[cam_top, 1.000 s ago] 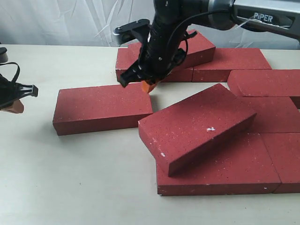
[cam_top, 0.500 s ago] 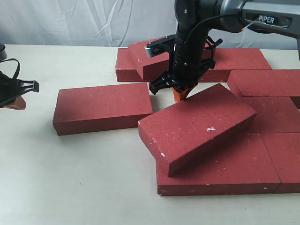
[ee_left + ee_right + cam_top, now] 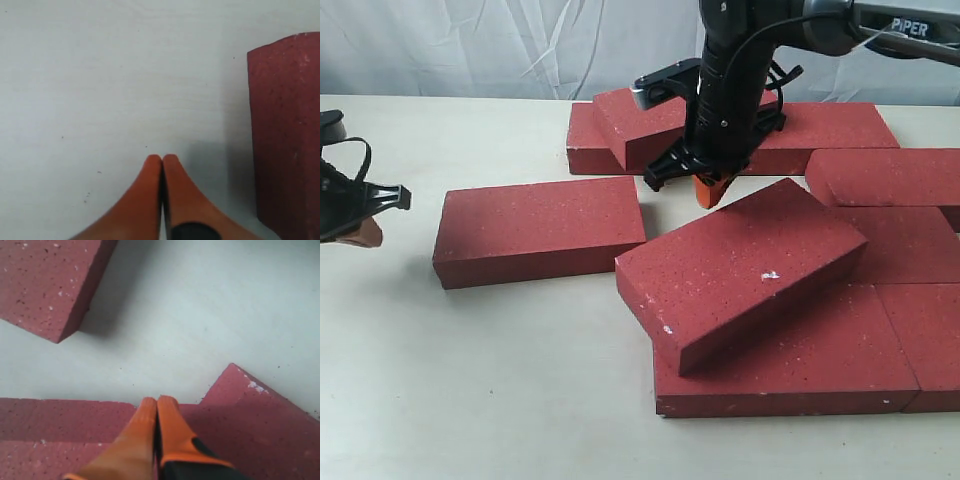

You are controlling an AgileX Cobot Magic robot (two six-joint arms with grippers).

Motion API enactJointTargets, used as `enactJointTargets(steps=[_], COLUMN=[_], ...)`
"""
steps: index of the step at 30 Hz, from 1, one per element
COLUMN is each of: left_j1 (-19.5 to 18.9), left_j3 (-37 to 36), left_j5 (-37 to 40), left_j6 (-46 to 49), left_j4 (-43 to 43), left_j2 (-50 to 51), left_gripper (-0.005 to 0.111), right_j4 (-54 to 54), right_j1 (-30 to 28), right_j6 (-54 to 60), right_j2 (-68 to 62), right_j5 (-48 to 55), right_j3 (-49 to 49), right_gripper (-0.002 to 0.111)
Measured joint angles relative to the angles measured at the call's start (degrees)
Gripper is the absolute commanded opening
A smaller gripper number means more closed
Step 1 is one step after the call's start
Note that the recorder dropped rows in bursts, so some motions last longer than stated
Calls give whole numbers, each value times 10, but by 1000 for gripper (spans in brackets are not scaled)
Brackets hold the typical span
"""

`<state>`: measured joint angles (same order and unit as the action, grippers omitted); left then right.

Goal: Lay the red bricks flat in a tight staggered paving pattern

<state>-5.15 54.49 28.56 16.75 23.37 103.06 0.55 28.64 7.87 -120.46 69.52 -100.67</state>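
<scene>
- Bricks: the red bricks crowd the right half of the desk, most of them flat and edge to edge.
- One tilted brick, marked by a white chip, lies askew on top of the flat ones. Its left end reaches past their left edge.
- A lone brick lies flat, apart on the left. Only a narrow wedge of bare desk separates its right end from the tilted brick.
- A propped brick in the far row leans at an angle on its neighbour.
- My right end effector hangs tip-down over the small gap between the lone brick, the far row and the tilted brick's high corner. Its orange fingers are pressed together and hold nothing. The tips touch nothing.
- My left end effector sits at the desk's left edge over bare surface, fingers together and empty. The lone brick's short end is close by.
- Open room: a wide bare stretch of desk to the left and along the near side.
</scene>
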Motion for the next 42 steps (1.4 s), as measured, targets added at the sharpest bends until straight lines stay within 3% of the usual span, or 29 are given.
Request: enactJointTargets(steps=[14, 23, 27, 34, 42], left_j1=[0, 0, 0, 9, 51], left_j3=[2, 2, 2, 16, 52], left_j5=[-7, -4, -7, -5, 1], left_j6=[99, 125, 127, 127, 127], left_j4=[131, 173, 173, 173, 175], left_j2=[27, 27, 27, 53, 86], left_gripper=[0, 0, 0, 0, 0], right_j4=[32, 31, 127, 179, 180], right_j1=[-1, -1, 1, 78, 97], right_j6=[12, 19, 48, 69, 71], right_j2=[12, 42, 43, -16, -42], right_j5=[-37, -2, -77, -140, -187], right_j3=[58, 77, 77, 77, 77], right_gripper=[-1, -1, -1, -1, -1])
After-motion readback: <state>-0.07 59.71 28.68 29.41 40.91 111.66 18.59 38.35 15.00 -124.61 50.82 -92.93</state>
